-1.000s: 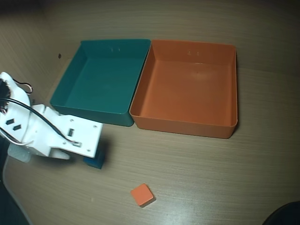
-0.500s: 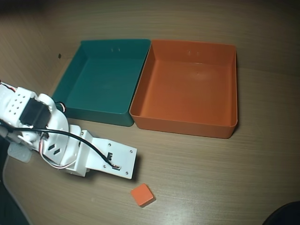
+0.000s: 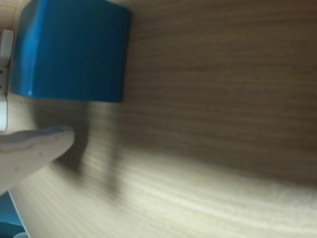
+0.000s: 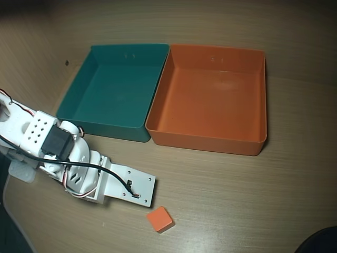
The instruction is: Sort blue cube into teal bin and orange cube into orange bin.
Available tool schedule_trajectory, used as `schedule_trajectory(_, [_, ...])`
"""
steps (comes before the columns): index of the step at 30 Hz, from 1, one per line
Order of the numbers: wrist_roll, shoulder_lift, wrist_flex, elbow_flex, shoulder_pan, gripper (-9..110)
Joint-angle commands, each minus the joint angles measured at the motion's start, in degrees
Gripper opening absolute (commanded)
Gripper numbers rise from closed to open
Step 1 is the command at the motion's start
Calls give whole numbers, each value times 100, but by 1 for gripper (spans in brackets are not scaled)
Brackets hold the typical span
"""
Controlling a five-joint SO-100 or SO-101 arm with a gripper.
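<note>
The blue cube (image 3: 69, 49) fills the upper left of the wrist view, close up on the wooden table. One white finger (image 3: 34, 144) lies below it, with a strip of bare wood between them. In the overhead view the cube is hidden under my gripper (image 4: 145, 194), which reaches low from the left; it looks open. The orange cube (image 4: 159, 219) lies just right of and in front of the gripper's tip, untouched. At the back stand the teal bin (image 4: 100, 126) and, touching its right side, the orange bin (image 4: 205, 141).
The arm's white base and cables (image 4: 31, 142) take up the left edge of the table. Bare wood lies in front of the bins and to the right of the orange cube. A dark shape (image 4: 321, 242) shows at the bottom right corner.
The arm has swung right and stretched out low over the blue cube. The blue cube, visible at the gripper's tip one second ago, is now covered by the gripper in the overhead view.
</note>
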Motion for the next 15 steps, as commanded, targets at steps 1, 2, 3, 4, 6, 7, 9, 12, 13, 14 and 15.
schedule_trajectory(1, [-26, 149, 9, -308, -26, 30])
schedule_trajectory(2, [-26, 158, 9, -308, -26, 29])
schedule_trajectory(3, [-26, 158, 9, -308, -26, 27])
schedule_trajectory(4, [-18, 158, 9, -308, -26, 25])
schedule_trajectory(6, [-18, 123, 9, -308, -35, 17])
schedule_trajectory(7, [-18, 105, 9, -308, -35, 12])
schedule_trajectory(9, [-18, 97, 9, -308, -35, 2])
schedule_trajectory(12, [9, 149, 9, -308, -35, -8])
schedule_trajectory(13, [-9, 185, 9, -308, -35, -7])
schedule_trajectory(14, [-9, 202, 9, -316, -35, -5])
schedule_trajectory(15, [-18, 281, 9, -325, -35, -4])
